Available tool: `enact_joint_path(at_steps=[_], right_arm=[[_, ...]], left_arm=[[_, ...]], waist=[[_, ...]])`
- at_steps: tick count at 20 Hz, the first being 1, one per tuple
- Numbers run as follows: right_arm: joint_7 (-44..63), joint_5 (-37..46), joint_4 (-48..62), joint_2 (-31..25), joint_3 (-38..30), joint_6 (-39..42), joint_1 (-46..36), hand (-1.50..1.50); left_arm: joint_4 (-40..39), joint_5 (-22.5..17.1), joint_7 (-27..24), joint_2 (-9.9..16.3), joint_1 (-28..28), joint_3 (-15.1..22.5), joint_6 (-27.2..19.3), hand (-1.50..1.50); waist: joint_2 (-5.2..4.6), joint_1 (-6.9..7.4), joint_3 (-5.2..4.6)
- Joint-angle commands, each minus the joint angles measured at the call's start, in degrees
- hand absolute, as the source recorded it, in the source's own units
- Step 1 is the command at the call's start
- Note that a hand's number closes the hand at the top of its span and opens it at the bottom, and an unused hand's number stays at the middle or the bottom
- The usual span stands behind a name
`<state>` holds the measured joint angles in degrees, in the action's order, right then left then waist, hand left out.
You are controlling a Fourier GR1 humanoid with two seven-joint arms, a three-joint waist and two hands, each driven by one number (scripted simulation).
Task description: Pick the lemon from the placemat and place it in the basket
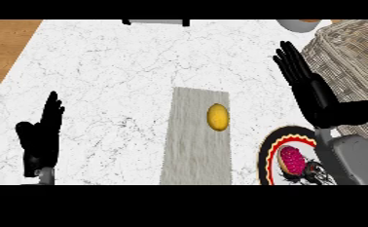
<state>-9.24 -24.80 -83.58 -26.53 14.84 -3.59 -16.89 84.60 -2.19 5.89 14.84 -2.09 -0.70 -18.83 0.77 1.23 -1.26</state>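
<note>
Down at the near edge, around seven o'clock, the left hand (39, 136) rests with fingers up and straight, holding nothing, and it has no business in this play. Swing across to five o'clock and there's a decorated plate (277, 145) with a black, red and yellow rim, carrying a pink-topped pastry (292, 159), partly tucked under the right forearm. Right in the middle, running from six o'clock up toward centre, lies the grey placemat (194, 143), and the lemon (218, 117) sits on it near its right edge and upper end, untouched and well in the open. Up at two to three o'clock the right hand (305, 82) hangs above the counter with fingers extended and close together, thumb side away from the lemon, empty, with the wicker basket (345, 55) just behind it at the far right. So the pick has not begun, by my reading, and the smart move is a short sweep toward eight o'clock from where that hand is, dropping over the lemon from above and spreading the fingers before closing round its middle. The plate is near the lemon's lower right, so the forearm should come in high. At the far edge, a dark-footed object (156, 22) at twelve o'clock and a grey rim (295, 25) at one o'clock stay out of it.
</note>
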Motion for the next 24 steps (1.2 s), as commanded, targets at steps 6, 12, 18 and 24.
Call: enact_joint_path(at_steps=[6, 12, 18, 24], right_arm=[[-11.73, -8.24, 14.07, 3.22, -11.41, 11.43, -16.56, 1.50], [-17.29, 27.39, 9.22, 10.42, 14.10, -4.25, -16.92, -1.50], [3.68, 35.94, 8.34, 21.92, 18.32, -15.76, -21.27, -1.50], [31.56, 39.18, 5.62, 13.16, 18.81, -3.94, -32.46, -1.50]], left_arm=[[0.67, -3.26, 4.11, 4.85, 11.19, 1.55, 10.58, 0.00], [-1.34, -6.44, 6.81, 4.82, 11.91, 1.88, 14.76, 0.00], [-4.66, -6.95, 5.24, 5.74, 13.04, -1.04, 15.86, 0.00], [-4.79, -8.30, 5.16, 6.49, 12.40, -2.43, 16.70, 0.00]], waist=[[-1.88, 0.91, 1.50], [-1.15, 1.06, 1.23], [-0.63, -0.98, 1.19], [0.30, -2.27, 0.97]])
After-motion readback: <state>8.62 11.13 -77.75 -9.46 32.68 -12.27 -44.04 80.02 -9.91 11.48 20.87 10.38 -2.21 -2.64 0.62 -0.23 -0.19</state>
